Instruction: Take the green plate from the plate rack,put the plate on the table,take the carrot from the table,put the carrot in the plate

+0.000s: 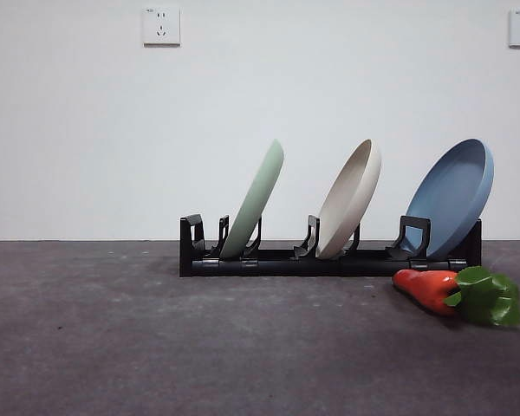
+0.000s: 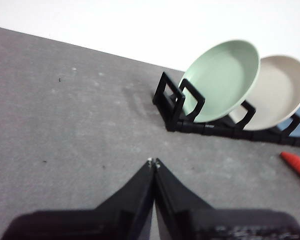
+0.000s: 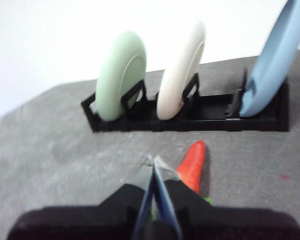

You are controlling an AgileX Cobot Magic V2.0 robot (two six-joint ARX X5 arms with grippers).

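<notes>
The table (image 1: 113,347) is a dark grey mottled surface running back to a white wall. On it stands the plate rack (image 1: 329,260), long, low and black, with 3 plates leaning in its slots: the green plate (image 1: 258,195) at one end, a beige plate (image 1: 354,195) in the middle, a blue plate (image 1: 455,195) at the far end. The carrot (image 1: 429,288) lies on the table just in front of the rack's blue-plate end, leaves pointing away from the rack.

Neither arm shows in the front view. The left gripper (image 2: 153,162) hangs over bare table, well apart from the rack, its jaws pressed together. The right gripper (image 3: 152,161) sits short of the carrot's leafy end; its jaws look pressed together too, though that picture is blurred.

Step 1 has not begun, I judge: the green plate stands untouched in its slot. The next move calls for the left gripper to spread, approach the plate's upper rim and pinch it.
</notes>
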